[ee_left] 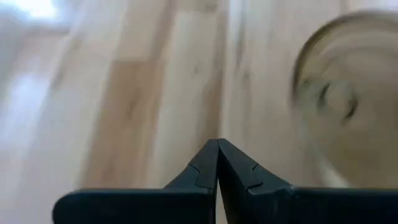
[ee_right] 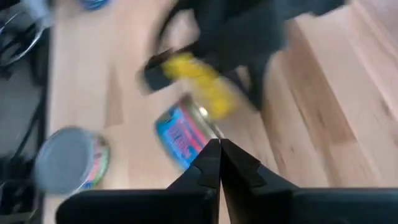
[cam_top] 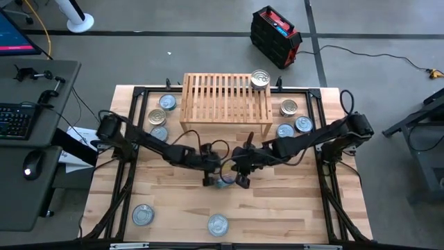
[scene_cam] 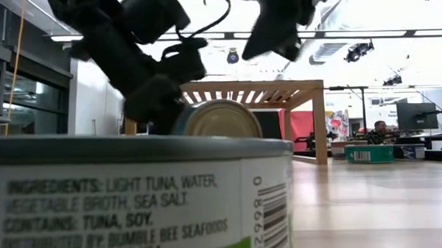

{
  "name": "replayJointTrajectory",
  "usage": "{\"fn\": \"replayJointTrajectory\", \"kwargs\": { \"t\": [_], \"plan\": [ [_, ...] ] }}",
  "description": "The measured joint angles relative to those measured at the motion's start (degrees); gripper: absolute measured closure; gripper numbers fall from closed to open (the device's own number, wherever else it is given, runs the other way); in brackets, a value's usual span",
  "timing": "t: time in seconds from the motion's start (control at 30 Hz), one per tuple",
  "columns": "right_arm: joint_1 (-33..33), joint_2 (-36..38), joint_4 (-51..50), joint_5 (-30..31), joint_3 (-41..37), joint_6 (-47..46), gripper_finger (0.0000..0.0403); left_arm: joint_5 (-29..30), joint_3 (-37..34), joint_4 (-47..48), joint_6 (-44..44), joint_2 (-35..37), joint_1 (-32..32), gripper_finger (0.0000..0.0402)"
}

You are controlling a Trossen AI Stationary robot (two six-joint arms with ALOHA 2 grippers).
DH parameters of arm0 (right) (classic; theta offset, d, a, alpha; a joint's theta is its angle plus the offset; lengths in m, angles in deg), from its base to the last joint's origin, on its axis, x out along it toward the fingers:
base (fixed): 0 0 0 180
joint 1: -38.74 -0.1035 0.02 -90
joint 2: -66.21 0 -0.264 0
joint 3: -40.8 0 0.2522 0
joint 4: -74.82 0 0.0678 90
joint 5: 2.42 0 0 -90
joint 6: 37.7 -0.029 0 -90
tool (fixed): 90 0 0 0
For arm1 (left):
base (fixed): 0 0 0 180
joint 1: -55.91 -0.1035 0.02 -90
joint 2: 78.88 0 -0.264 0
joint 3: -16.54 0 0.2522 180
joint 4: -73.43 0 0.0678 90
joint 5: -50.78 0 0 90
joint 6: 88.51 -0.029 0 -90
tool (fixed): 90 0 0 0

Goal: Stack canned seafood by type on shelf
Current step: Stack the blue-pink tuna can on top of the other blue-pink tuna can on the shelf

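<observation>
Tin (scene_cam: 135,200) label reads "LIGHT TUNA, WATER", "BUMBLE BEE SEAFOODS".

My left gripper (cam_top: 210,173) and right gripper (cam_top: 241,173) meet over the middle of the table (cam_top: 291,208), close on either side of a blue-sided can (cam_top: 226,180). One can (cam_top: 259,78) stands on the shelf (cam_top: 225,101). More cans sit beside both shelf ends and near the table's front edge.
</observation>
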Motion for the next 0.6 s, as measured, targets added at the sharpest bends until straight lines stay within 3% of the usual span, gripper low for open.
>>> {"fn": "replayJointTrajectory", "kwargs": {
  "t": [0.17,0.33,0.47,0.6],
  "plan": [
    [0.3,0.0,-0.3,-1.0,5.2,9.0,0.0350,0.2,-2.2,7.7,0.7,10.7,-0.3,0.0401],
    [0.5,-4.7,-0.9,-5.2,8.6,14.2,0.0236,3.1,-6.0,9.6,7.0,22.9,0.8,0.0401],
    [-0.3,-11.7,-2.8,-5.1,12.2,21.6,0.0144,5.3,-6.6,11.0,14.1,31.6,2.9,0.0401],
    [0.0,-17.4,-7.3,-5.9,16.6,25.2,0.0086,7.6,-6.5,9.7,19.7,38.7,6.6,0.0402]
  ]
}}
